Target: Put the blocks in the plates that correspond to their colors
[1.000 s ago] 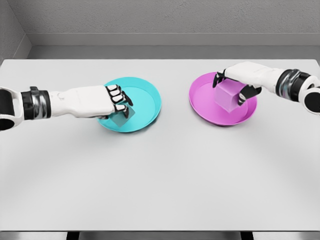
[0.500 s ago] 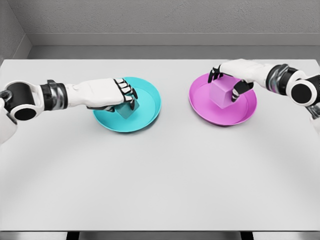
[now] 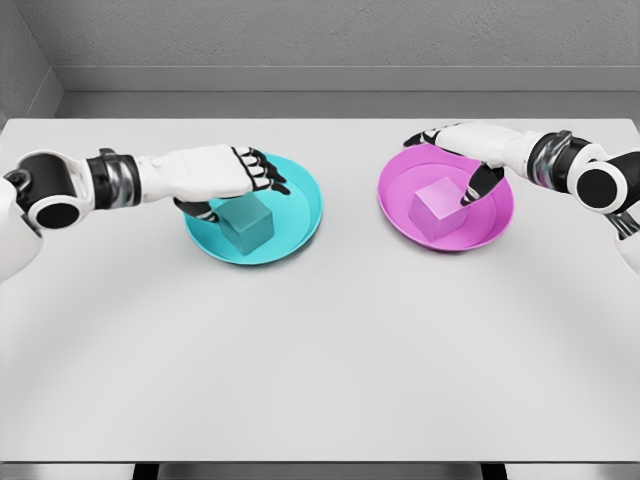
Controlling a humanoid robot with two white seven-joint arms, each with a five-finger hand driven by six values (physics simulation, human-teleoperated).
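The teal cube block sits in the teal round plate at left and the pink cube block in the magenta round plate at right, with the left hand and right hand spread loose above them, holding nothing.

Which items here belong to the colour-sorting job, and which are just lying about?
Job items: teal block in teal plate; pink block in pink plate; left hand and right hand, both open.
Just there: only the table.

A teal block sits in a teal plate, and a pink block in a magenta plate. The table is plain light grey. Both hands are white with black finger joints.
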